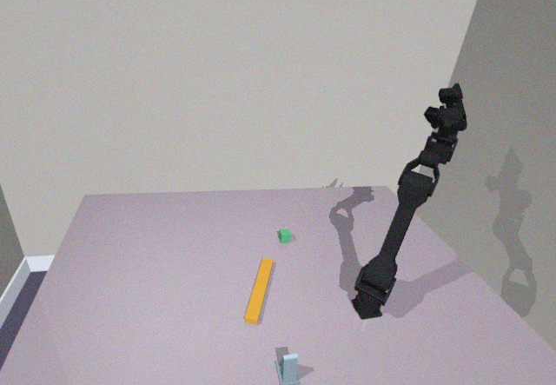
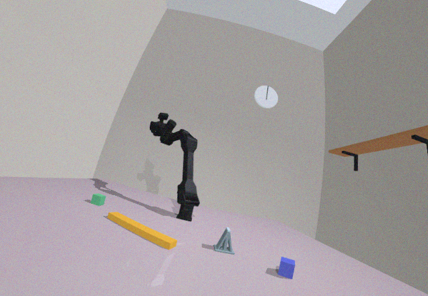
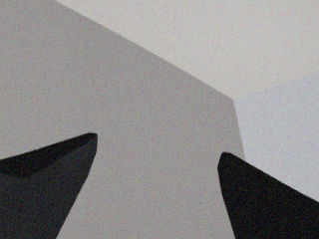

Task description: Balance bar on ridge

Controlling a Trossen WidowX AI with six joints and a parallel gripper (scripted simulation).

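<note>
You have the end effector (image 1: 453, 96) (image 2: 158, 127) (image 3: 159, 151) standing wide, though not at its fullest, and between its two fingers there is nothing. It is raised high at the end of the one black arm (image 1: 397, 232) (image 2: 188, 165), well apart from the work, and your wrist view shows only walls behind the fingers. The orange bar (image 1: 259, 291) (image 2: 141, 230) lies flat on the table (image 1: 156, 237) (image 2: 51, 244), and the pale blue ridge (image 1: 289, 367) (image 2: 227, 230) stands upright, apart from it, with nothing across its top. So I judge that you are in the first step, the approach to the bar, before any grasp. The next move asks you to turn the fingers downward, bring them over the middle of the bar and set them one on each long side; a grasp away from the middle could make the bar tip later on the ridge. Now the count for you: one arm, one bar, one ridge, one table, one green cube (image 1: 285, 235) (image 2: 98, 199), one blue cube (image 2: 286, 268), one wall clock (image 2: 266, 96) and one brown shelf (image 2: 383, 141)
</note>
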